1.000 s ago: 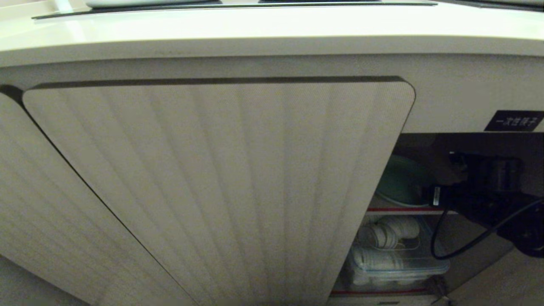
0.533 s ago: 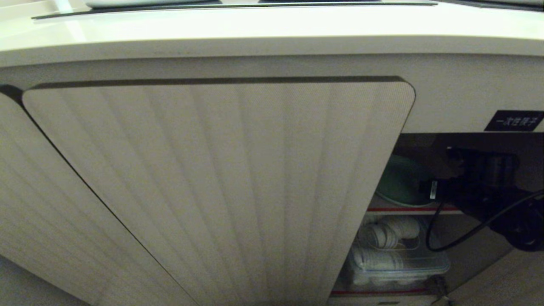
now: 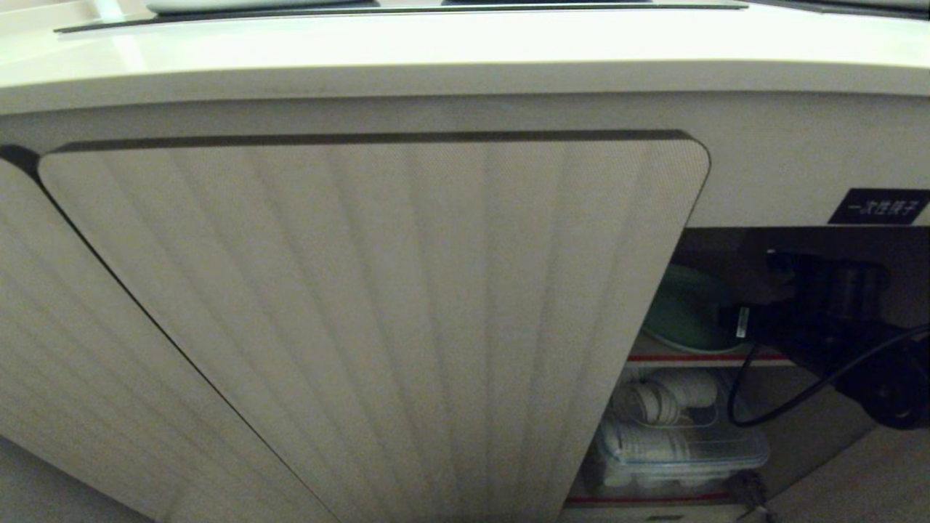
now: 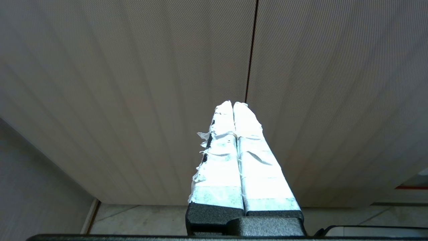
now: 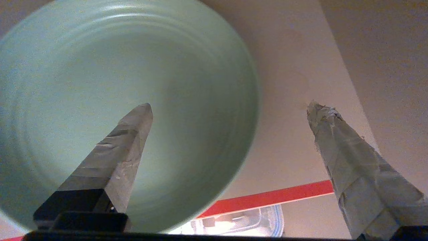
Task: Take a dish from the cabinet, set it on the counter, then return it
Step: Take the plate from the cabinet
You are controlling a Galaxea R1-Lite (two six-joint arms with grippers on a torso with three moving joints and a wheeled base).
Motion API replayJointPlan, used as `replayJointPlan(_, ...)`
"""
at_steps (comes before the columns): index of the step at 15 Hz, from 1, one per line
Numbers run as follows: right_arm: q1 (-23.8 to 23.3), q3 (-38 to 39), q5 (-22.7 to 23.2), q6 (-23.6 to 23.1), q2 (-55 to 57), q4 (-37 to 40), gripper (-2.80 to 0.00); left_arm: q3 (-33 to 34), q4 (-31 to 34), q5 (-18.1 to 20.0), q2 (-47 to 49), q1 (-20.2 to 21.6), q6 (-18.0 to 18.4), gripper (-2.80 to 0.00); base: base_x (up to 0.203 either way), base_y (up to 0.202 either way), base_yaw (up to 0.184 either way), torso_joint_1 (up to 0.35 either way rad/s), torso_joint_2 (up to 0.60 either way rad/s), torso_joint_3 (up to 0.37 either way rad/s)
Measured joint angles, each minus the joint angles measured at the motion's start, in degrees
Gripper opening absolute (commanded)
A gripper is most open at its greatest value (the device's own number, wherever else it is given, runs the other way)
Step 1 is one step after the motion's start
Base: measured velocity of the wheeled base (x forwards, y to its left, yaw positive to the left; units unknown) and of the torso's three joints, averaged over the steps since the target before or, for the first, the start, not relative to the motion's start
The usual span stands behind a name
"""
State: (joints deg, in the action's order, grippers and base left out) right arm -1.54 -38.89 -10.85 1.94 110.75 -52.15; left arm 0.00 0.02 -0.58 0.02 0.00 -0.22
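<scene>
Right pincer spread wide, empty, reaching into the open cabinet at right of frame, one finger over the dish lying on its red-edged shelf. Lifting, placing on counter and return all remain. Left pincer closed, parked.

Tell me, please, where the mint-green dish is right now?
The dish sits on the upper red-edged shelf inside the open cabinet, at the head view's right, above a clear container. The open right gripper straddles its rim.

The ribbed door hides part of the dish.
</scene>
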Motion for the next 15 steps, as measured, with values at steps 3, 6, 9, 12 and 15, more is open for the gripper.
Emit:
replayJointPlan(3, -0.1, 0.0, 0.0, 0.0, 0.0, -0.1, 0.0, 0.0, 0.0, 0.0, 0.0, 0.0, 0.0, -2.8, 0.0, 0.0, 0.0, 0.0, 0.0, 0.0)
replayJointPlan(6, -0.2, -0.1, 0.0, 0.2, 0.4, -0.2, 0.0, 0.0, 0.0, 0.0, 0.0, 0.0, 0.0, -2.8, 0.0, 0.0, 0.0, 0.0, 0.0, 0.0)
replayJointPlan(9, -0.2, -0.9, 0.0, 0.3, 1.5, -1.8, 0.0, 0.0, 0.0, 0.0, 0.0, 0.0, 0.0, -2.8, 0.0, 0.0, 0.0, 0.0, 0.0, 0.0)
replayJointPlan(12, -0.2, -1.7, 0.0, 0.3, 2.6, -2.1, 0.0, 0.0, 0.0, 0.0, 0.0, 0.0, 0.0, -2.8, 0.0, 0.0, 0.0, 0.0, 0.0, 0.0)
replayJointPlan(15, -0.2, -1.9, 0.0, 0.3, 3.2, -2.1, 0.0, 0.0, 0.0, 0.0, 0.0, 0.0, 0.0, -2.8, 0.0, 0.0, 0.0, 0.0, 0.0, 0.0)
